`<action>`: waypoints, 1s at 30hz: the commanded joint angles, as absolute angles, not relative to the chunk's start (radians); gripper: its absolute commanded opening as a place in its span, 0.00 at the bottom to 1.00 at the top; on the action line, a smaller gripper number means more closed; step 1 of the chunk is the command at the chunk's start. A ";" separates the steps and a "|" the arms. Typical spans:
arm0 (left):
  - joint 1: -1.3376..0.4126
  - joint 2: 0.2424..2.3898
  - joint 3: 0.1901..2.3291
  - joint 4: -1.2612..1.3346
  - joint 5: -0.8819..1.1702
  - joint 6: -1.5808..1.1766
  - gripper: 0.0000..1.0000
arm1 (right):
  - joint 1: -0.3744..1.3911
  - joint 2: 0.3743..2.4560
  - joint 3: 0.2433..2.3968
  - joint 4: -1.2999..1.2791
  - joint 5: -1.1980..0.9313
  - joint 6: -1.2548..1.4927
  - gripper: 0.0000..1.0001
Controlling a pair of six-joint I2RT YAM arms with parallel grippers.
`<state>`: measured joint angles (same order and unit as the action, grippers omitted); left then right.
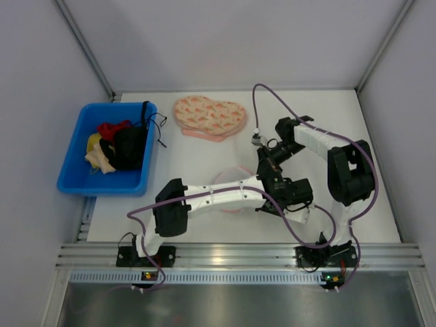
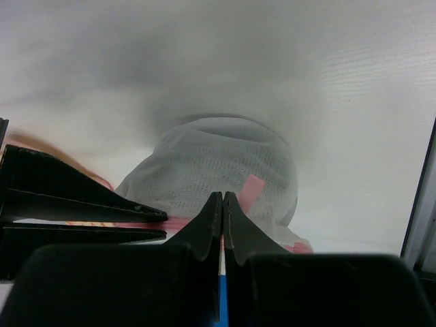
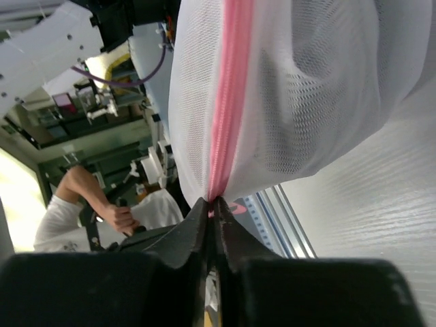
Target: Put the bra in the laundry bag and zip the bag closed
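Between both pairs of jaws: the laundry bag (image 2: 211, 160).
Left gripper (image 2: 223, 197) clenches its pink zip band; right gripper (image 3: 214, 203) pinches the pink zip (image 3: 228, 102). Only overhead shows the bra (image 1: 129, 146), well apart in a blue bin (image 1: 71, 180).

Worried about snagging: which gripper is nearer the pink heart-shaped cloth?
Right. The right gripper sits just near-right of the cloth; the left gripper lies beyond it, farther off.

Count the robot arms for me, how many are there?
2. The left arm comes in from the near left; the right arm bends in from the near right. The left end effector and right end effector both pinch the laundry bag.
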<state>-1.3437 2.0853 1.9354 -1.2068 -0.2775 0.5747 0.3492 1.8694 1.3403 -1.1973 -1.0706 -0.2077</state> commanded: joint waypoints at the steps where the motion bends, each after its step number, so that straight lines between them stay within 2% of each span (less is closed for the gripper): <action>1: -1.341 2.040 1.933 -1.187 -0.269 0.566 0.00 | 0.356 1.864 1.407 -1.174 -1.106 -0.207 0.00; 16: -1.361 1.934 1.764 -1.186 -0.192 0.534 0.00 | 0.241 1.865 1.465 -1.074 -1.045 -0.115 0.00; 22: -1.362 1.934 1.781 -1.178 -0.213 0.548 0.00 | 0.229 1.835 1.448 -1.032 -1.063 -0.066 0.00; 23: -1.359 1.936 1.787 -1.174 -0.219 0.548 0.06 | 0.227 1.821 1.448 -1.026 -1.057 -0.061 0.00; 24: -1.353 1.936 1.796 -1.172 -0.219 0.551 0.24 | 0.221 1.815 1.444 -1.019 -1.048 -0.051 0.00; 27: -1.336 1.925 1.828 -1.157 -0.241 0.560 0.43 | 0.186 1.786 1.407 -0.967 -1.040 -0.023 0.00; 28: -1.319 1.922 1.835 -1.146 -0.247 0.563 0.68 | 0.152 1.778 1.396 -0.951 -1.032 -0.006 0.00; 30: -1.293 1.916 1.851 -1.135 -0.265 0.572 0.76 | 0.092 1.763 1.365 -0.907 -1.031 0.045 0.00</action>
